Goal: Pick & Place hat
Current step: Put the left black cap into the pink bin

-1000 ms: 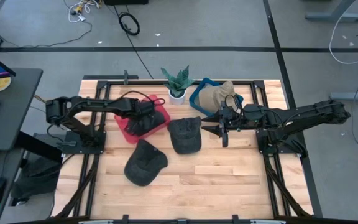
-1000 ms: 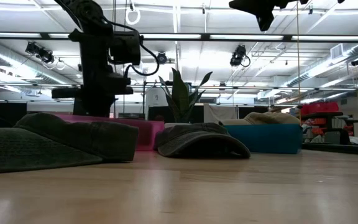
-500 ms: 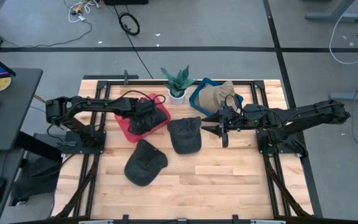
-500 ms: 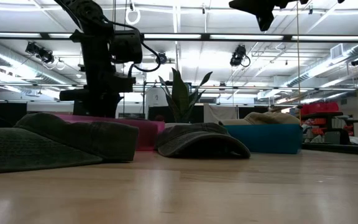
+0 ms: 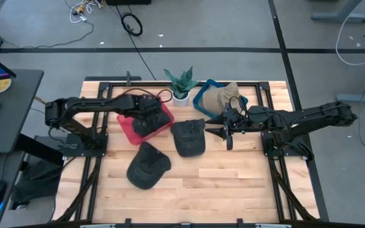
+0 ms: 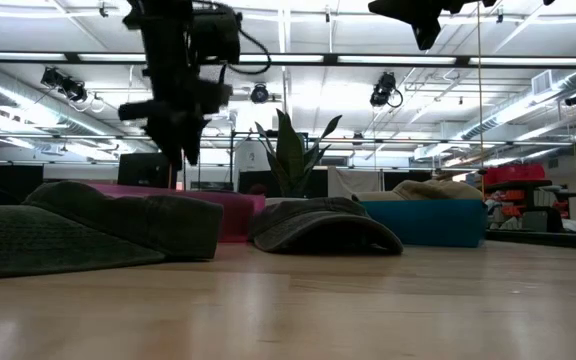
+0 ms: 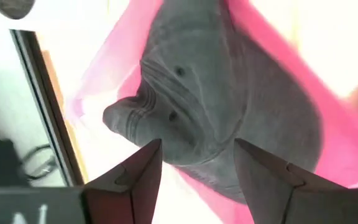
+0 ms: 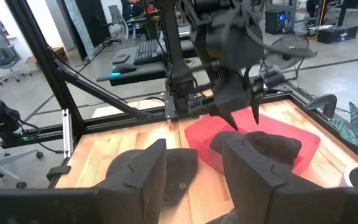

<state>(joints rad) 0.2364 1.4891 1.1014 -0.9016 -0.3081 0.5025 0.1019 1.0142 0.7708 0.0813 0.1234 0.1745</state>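
High view: left gripper (image 5: 146, 114) above red bin (image 5: 127, 132), dark hat (image 5: 152, 124) lying inside; release judged done, next a lift clear. Low view: gripper hung over bin. Left wrist view: fingers (image 7: 135, 177) spread wide, empty, hat below. Right wrist view: right gripper (image 8: 191, 168) parted, holding nothing, waiting mid-table.

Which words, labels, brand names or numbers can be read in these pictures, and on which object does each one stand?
None can be read.
Dark hat in the pink bin: no print shows.
Hats on the table: no logo shows.
Blue bin: plain wall.
Background monitors in the right wrist view: too small to read.
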